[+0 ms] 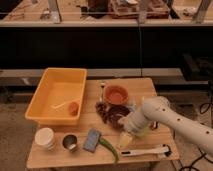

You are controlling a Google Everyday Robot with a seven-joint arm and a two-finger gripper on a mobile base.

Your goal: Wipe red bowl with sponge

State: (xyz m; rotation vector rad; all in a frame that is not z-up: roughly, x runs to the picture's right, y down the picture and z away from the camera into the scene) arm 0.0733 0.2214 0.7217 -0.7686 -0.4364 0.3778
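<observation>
1. Front-left of the red bowl (116, 94): sponge (92, 139), lying loose, not yet grasped.
2. Red bowl itself: apparently unwiped.
3. Front-right of the red bowl: gripper (128, 131), low, apart from it; grip state impossible to tell.

Warm, yellowish light falls from above onto the wooden table (145, 89), lighting it fairly evenly. The shelving band behind it lies in deep shade. The yellow bin (52, 90) is the brightest area. The white arm (170, 117) carries a pale highlight along its top and shades the claw (129, 131), low over the table's right half beside the dark bowl (116, 113). A short, soft shadow hugs the white cup (45, 137).
</observation>
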